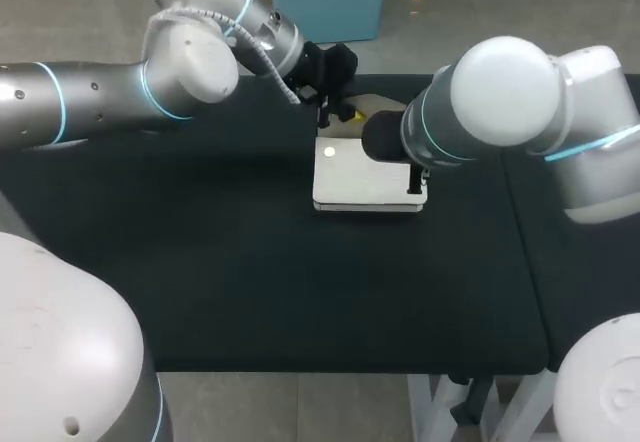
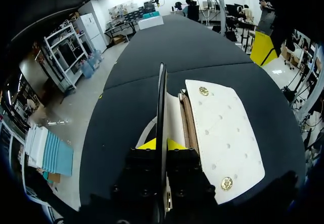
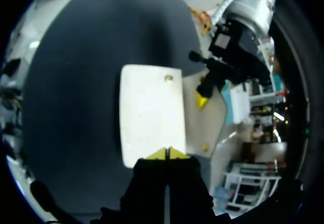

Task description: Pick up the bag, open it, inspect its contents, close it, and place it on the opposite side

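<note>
A matte black tabletop (image 1: 250, 282) fills most of the head view, evenly lit and without glare. Near its right side a straight seam (image 1: 522, 252) runs front to back and splits the surface into a broad panel and a narrower one.

The cream-white flat leather-look bag (image 2: 223, 138) is smooth and matt, dotted with tiny dimples. Its round brass-coloured studs (image 2: 203, 90) shine like polished metal. The black surface (image 1: 200, 262) looks matt and cloth-like. The grey and white arm shells (image 1: 500, 92) are glossy.
</note>
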`<state>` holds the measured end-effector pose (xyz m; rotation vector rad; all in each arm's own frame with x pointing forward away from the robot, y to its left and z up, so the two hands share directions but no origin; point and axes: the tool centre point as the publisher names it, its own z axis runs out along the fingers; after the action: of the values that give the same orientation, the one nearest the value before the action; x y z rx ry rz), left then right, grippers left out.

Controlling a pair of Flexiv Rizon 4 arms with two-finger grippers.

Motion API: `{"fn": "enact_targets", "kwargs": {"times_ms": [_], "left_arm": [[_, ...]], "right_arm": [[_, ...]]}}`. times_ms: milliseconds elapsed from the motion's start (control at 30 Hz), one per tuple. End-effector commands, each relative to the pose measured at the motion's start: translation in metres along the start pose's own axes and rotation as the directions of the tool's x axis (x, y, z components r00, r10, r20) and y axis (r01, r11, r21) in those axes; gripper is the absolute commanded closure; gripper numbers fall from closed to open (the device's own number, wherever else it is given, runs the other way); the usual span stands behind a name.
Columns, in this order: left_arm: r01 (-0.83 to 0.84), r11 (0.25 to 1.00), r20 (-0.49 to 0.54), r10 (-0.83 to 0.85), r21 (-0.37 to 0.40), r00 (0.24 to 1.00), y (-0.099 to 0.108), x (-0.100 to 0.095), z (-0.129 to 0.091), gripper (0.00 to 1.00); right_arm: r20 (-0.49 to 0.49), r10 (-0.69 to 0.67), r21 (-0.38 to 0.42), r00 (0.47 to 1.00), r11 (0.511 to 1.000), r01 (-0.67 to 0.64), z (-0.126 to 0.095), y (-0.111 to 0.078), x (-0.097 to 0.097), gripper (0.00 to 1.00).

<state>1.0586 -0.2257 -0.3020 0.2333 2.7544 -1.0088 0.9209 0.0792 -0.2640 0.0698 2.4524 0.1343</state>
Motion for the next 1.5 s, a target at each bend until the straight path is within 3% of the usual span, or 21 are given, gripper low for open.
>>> {"fn": "enact_targets", "kwargs": {"times_ms": [33,567,967,1500], "left_arm": [[-0.02,1.0,-0.024,0.02,-0.022,1.0,-0.005,-0.003,-0.014,1.0],[0.0,1.0,-0.033,-0.001,-0.031,0.999,-0.011,-0.005,-0.014,1.0],[-0.033,0.999,-0.017,0.032,-0.029,0.999,-0.04,-0.001,-0.036,1.0],[-0.086,0.996,-0.021,0.087,0.028,0.996,-0.05,0.008,-0.048,1.0]], "right_arm": [[0.003,-0.002,0.001,1.0,1.0,0.002,-0.004,-0.002,-0.002,1.0],[0.022,-0.013,-0.004,1.0,1.0,0.013,-0.015,-0.008,-0.021,1.0],[-0.024,-0.052,0.014,0.998,0.999,0.052,-0.006,0.002,-0.037,1.0],[0.003,-0.051,0.017,0.999,0.999,0.051,0.01,0.002,-0.046,1.0]]}}
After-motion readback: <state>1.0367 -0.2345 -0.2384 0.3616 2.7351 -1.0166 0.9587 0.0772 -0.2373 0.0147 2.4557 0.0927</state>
